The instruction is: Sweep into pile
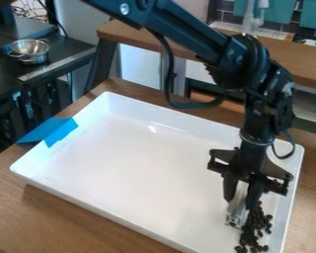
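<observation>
- My jaws, on a black two-finger gripper, were closed around a slim, silvery, pale tool, held nearly upright.
- Its lower end was down in a shallow, glossy white rectangular tray, toward the view's lower right.
- Small, dark, rounded pieces lay there in a loose, elongated heap, right beside my tool.
- Bright blue tape clung to the tray's left rim.
</observation>
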{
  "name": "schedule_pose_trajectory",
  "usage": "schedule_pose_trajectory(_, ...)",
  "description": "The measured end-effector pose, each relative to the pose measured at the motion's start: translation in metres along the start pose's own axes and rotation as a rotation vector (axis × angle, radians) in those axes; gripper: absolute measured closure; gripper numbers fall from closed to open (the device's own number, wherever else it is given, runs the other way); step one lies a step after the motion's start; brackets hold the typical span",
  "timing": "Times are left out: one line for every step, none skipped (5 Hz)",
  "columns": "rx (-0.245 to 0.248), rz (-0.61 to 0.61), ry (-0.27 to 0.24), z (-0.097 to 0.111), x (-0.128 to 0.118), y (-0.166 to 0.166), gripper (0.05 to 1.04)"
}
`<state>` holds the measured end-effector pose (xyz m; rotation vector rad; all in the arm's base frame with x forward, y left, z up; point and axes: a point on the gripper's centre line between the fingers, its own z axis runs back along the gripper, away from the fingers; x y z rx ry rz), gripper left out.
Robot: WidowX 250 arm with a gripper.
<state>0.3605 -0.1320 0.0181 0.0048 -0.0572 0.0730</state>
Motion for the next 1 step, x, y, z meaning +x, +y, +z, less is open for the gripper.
schedule_pose_trajectory(0.006,0.022,-0.006,0.0134,0.0076,0.0463,0.745)
